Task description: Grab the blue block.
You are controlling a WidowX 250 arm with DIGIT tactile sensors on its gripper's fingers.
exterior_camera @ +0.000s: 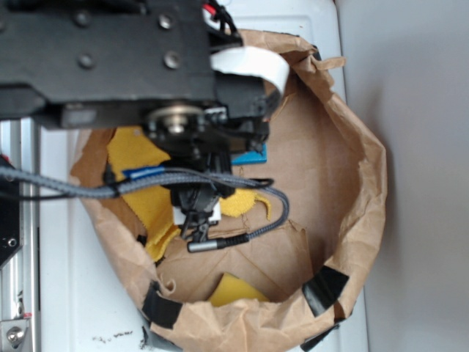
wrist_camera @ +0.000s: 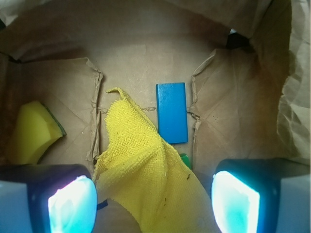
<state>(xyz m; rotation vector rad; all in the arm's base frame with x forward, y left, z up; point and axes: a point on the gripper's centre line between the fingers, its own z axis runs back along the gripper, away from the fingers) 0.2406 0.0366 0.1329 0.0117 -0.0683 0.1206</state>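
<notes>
Brown paper forms a torn bag [wrist_camera: 146, 43] whose floor holds the blue block [wrist_camera: 171, 112], lying flat and lengthwise just beside the yellow cloth [wrist_camera: 146, 170]. The claw [wrist_camera: 154, 201] hangs above with its pads [wrist_camera: 72, 204] spread wide apart, holding nothing. A yellow sponge [wrist_camera: 31, 133] sits at the left, and something green [wrist_camera: 185, 160] peeks from under the cloth.

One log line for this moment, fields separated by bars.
gripper: open, above bag floor | flat blue rectangular block: not grasped, lying flat | yellow cloth: beside block
</notes>
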